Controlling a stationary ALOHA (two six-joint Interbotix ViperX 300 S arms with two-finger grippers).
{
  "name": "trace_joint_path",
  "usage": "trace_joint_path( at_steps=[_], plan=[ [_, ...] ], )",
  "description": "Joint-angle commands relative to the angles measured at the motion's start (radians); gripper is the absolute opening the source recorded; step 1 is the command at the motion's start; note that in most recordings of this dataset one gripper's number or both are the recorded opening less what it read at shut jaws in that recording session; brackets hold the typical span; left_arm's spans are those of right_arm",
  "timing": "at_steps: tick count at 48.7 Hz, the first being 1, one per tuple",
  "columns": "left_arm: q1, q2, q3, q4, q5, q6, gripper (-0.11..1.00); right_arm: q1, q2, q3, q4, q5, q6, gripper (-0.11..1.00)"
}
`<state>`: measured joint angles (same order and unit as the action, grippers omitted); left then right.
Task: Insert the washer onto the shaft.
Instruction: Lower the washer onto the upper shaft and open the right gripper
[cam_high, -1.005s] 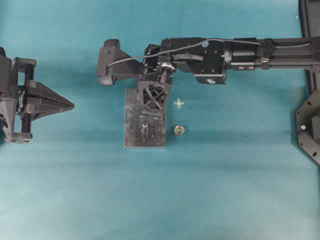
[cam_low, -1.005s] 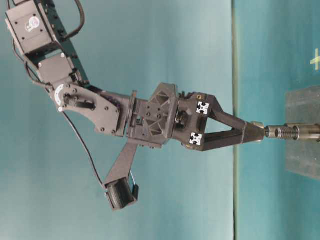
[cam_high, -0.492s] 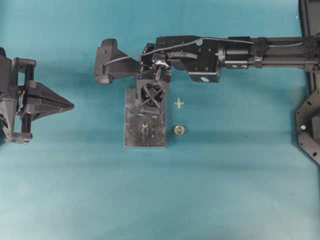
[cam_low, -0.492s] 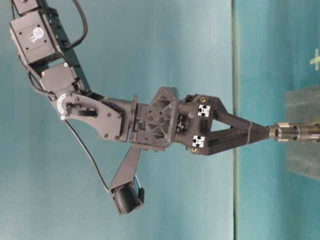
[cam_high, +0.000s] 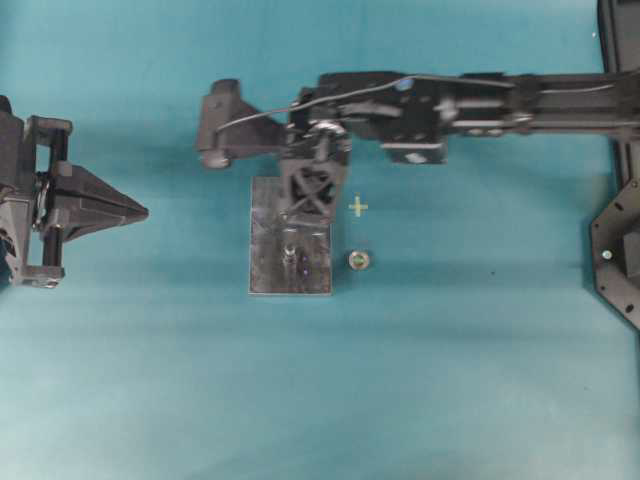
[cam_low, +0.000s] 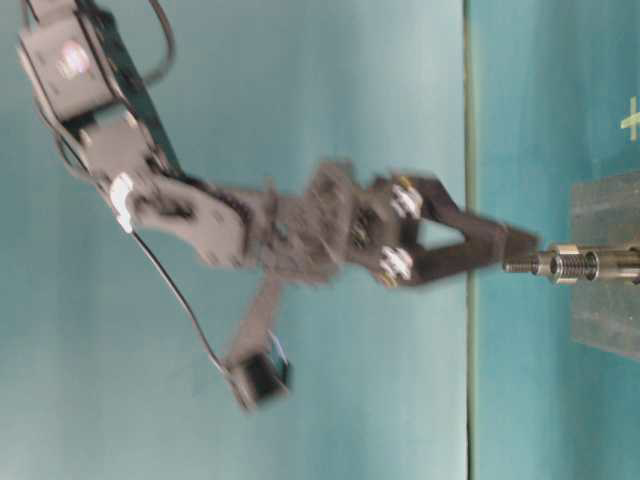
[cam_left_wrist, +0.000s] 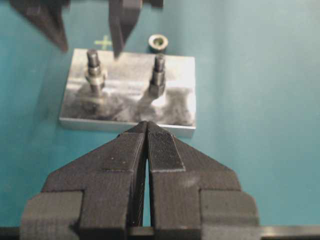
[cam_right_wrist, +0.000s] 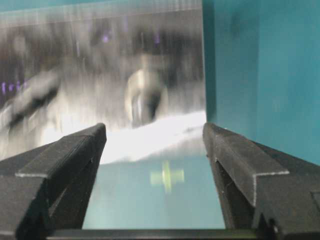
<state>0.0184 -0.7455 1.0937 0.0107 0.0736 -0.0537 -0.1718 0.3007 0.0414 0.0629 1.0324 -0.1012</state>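
Observation:
A metal base plate (cam_high: 268, 240) carries two upright shafts. The silver washer (cam_low: 564, 264) sits round the threaded shaft (cam_low: 600, 265), a little below its tip. From the left wrist view the same washer (cam_left_wrist: 95, 76) rings the left-hand shaft (cam_left_wrist: 93, 59), and the second shaft (cam_left_wrist: 158, 70) is bare. My right gripper (cam_high: 300, 215) hangs open just beside the tip of the washer's shaft, its fingertips (cam_left_wrist: 119, 47) clear of it and nothing between them. In its own blurred view the right gripper (cam_right_wrist: 155, 132) looks down on the shaft. My left gripper (cam_left_wrist: 146, 125) is shut and empty, left of the plate.
A small metal ring (cam_high: 358, 260) lies on the teal mat just right of the plate, and a yellow cross mark (cam_high: 358, 207) is beyond it. Dark equipment (cam_high: 620, 250) stands at the right edge.
My right gripper opened and let go of the washer, which now rests on the shaft. The gripper has moved sideways off the shaft tip. The left arm has not moved.

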Motion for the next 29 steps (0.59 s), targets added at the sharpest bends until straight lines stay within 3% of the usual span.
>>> trace_joint_path(
  at_steps=[1,13,29],
  plan=[
    [-0.002,0.0,-0.012,0.002,-0.009,-0.002,0.0,0.006,-0.118,0.046,0.012,-0.003,0.006,0.81],
    [-0.002,0.0,-0.012,0.003,-0.009,-0.002,0.0,0.041,-0.229,0.192,0.055,-0.078,0.011,0.81],
    [-0.002,0.0,-0.012,0.002,-0.009,-0.002,0.0,0.133,-0.256,0.419,0.091,-0.367,0.038,0.81]
  ],
)
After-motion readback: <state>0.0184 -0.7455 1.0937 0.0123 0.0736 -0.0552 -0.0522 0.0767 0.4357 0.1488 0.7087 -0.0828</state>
